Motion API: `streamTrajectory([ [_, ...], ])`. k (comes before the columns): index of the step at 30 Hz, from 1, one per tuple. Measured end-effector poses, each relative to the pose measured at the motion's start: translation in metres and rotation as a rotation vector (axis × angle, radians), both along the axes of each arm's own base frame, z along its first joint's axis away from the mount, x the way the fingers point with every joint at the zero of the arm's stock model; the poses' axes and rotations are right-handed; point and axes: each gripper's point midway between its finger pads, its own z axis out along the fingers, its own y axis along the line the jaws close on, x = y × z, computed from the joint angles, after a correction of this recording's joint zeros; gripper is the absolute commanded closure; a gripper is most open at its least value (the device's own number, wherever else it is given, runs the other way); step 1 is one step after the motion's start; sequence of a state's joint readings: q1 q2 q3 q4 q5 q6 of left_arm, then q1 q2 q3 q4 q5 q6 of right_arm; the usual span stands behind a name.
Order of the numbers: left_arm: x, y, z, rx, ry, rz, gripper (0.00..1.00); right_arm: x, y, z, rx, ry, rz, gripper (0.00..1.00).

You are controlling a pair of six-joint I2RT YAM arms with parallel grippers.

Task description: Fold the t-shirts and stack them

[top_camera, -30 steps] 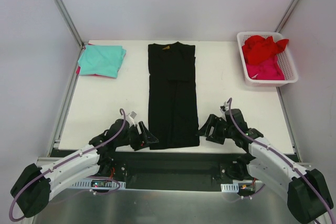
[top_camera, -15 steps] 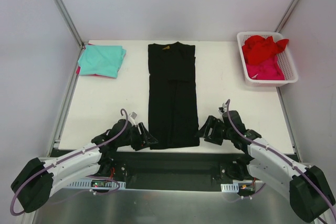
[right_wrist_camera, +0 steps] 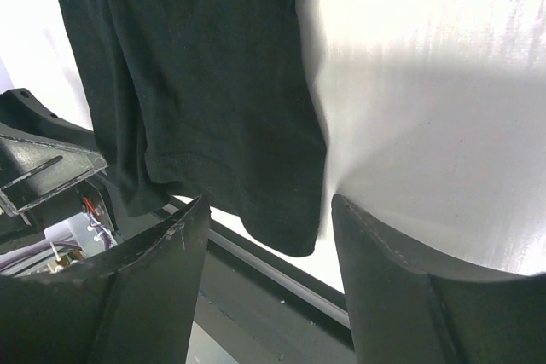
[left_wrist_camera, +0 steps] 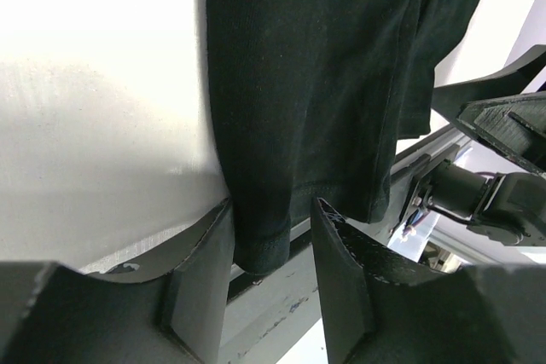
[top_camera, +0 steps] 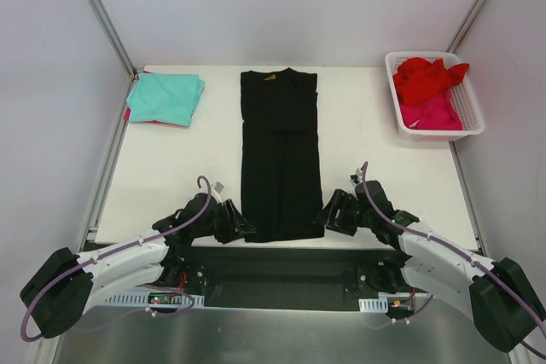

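A long, narrow folded black t-shirt (top_camera: 280,159) lies down the middle of the white table (top_camera: 171,176), its hem at the near edge. My left gripper (top_camera: 241,226) straddles the hem's left corner. In the left wrist view the cloth (left_wrist_camera: 324,83) touches one finger (left_wrist_camera: 200,279), with a gap to the other, so the gripper (left_wrist_camera: 271,210) is open. My right gripper (top_camera: 326,213) is open around the hem's right corner. Seen from the right wrist, that corner (right_wrist_camera: 290,228) hangs free between the widely spread jaws (right_wrist_camera: 269,210).
A folded teal t-shirt (top_camera: 166,95) lies at the back left on a red one (top_camera: 128,114). At the back right, a white slotted basket (top_camera: 473,100) holds a red t-shirt (top_camera: 426,78) and a pink one (top_camera: 431,112). A dark gap and a metal rail run below the table's front edge.
Both grippers have stayed at the black t-shirt's near corners, and both pairs of jaws have narrowed. The shirt has not moved.
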State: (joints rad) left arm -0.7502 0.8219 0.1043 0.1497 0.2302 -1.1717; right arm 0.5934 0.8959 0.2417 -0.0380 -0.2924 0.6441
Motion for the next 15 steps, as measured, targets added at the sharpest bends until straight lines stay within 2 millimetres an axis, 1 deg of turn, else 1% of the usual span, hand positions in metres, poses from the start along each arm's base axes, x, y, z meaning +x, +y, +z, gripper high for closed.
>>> streamTrajectory([
  [3,-0.001,-0.002,-0.001,0.0,0.002,-0.006,0.64,-0.001,0.002,-0.001,0.005,-0.002,0.001,0.4],
  [7,-0.001,-0.004,-0.002,-0.001,0.007,-0.007,0.66,-0.003,0.005,-0.002,0.005,0.001,0.0,0.44],
  [15,-0.001,-0.01,-0.003,-0.007,0.014,-0.018,0.67,-0.007,0.018,-0.004,0.011,0.004,0.019,0.48],
])
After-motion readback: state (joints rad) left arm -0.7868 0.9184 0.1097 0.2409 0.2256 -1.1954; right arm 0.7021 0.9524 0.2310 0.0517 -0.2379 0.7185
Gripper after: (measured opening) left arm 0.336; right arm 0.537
